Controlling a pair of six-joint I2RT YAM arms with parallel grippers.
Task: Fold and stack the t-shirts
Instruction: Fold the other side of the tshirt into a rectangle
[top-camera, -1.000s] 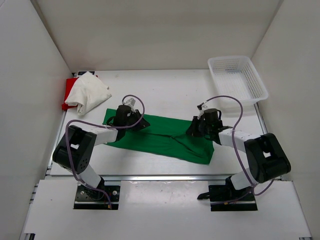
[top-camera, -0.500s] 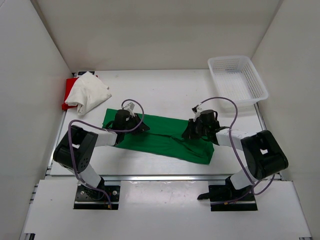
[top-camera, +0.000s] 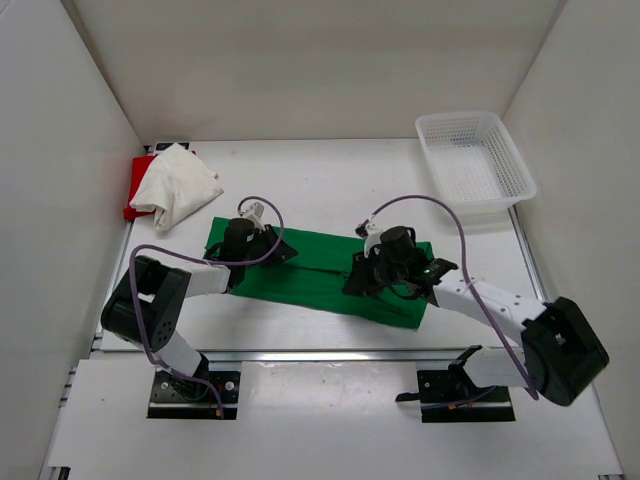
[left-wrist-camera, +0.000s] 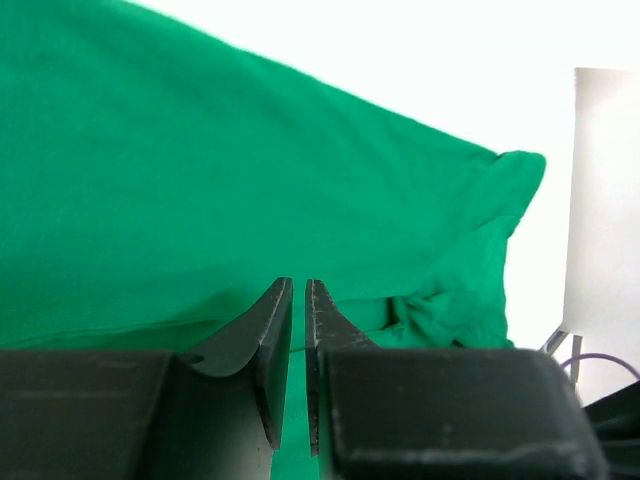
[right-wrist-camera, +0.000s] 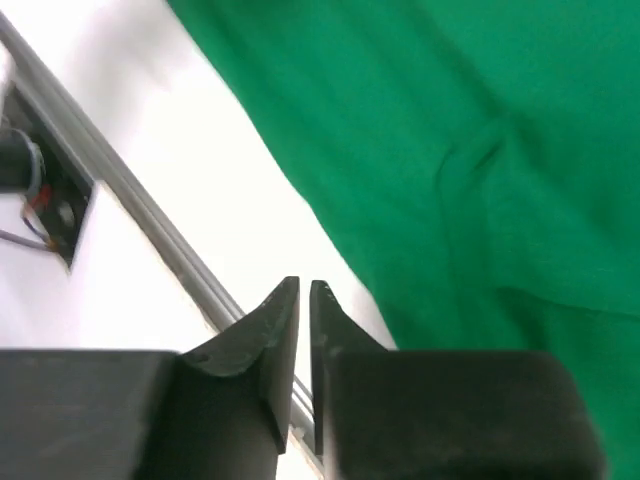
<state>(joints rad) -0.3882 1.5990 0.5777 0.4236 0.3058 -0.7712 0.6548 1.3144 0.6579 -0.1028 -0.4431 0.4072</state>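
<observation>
The green t-shirt (top-camera: 310, 285) lies flat as a long folded strip across the middle of the table. It fills the left wrist view (left-wrist-camera: 250, 180) and the right wrist view's upper right (right-wrist-camera: 480, 130). My left gripper (top-camera: 283, 250) rests low over the strip's left part, its jaws (left-wrist-camera: 298, 285) shut with only a slit between them. My right gripper (top-camera: 355, 280) is over the strip's near edge, right of centre, shut and empty (right-wrist-camera: 304, 285). The white t-shirt (top-camera: 180, 185) lies crumpled on the red t-shirt (top-camera: 133, 190) at the far left.
A white mesh basket (top-camera: 470, 116) stands at the far right corner. A metal rail (top-camera: 330, 353) runs along the table's near edge and also shows in the right wrist view (right-wrist-camera: 150, 220). White walls close in on three sides.
My right arm has swung left and nearer, from the strip's right end to its near edge right of centre. My left gripper has shifted slightly left. The green t-shirt has stayed flat.
</observation>
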